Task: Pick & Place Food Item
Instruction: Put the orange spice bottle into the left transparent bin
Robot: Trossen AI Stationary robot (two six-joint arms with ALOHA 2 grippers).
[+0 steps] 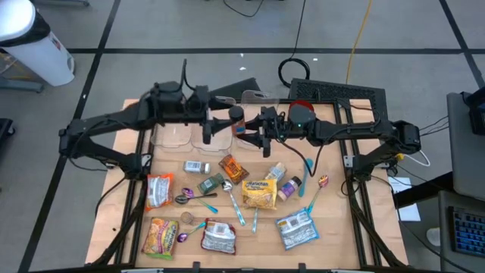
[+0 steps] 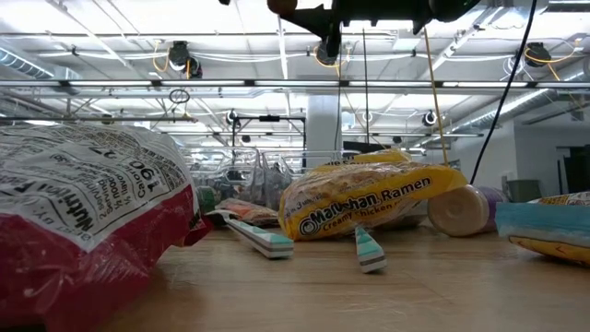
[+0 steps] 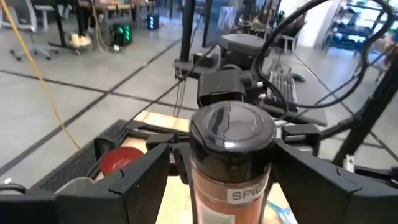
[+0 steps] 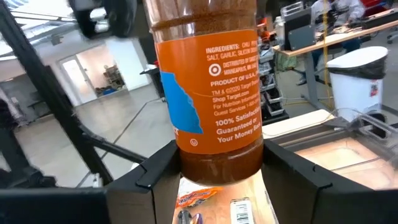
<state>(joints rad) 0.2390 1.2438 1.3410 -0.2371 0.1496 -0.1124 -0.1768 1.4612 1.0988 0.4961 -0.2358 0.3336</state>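
Orange-labelled spice jar [image 1: 237, 119] is held upright between both arms, pinched by the right tool [image 1: 254, 130] at its base; the left tool [image 1: 220, 121], spread, flanks its cap.

Wooden desk [image 1: 333, 227] carries scattered clutter. Yellow ramen packet [image 1: 259, 193] near centre; in the low view its label reads Maruchan Ramen. Red-and-white snack bag [image 1: 160, 189] lies at left, a blue-white pouch [image 1: 295, 229] at near right. Teal-handled spoon [image 1: 233, 203] lies beside the ramen. Clear plastic containers [image 1: 176, 135] sit at far left. A white bin [image 1: 42, 49] stands on the floor, far left.
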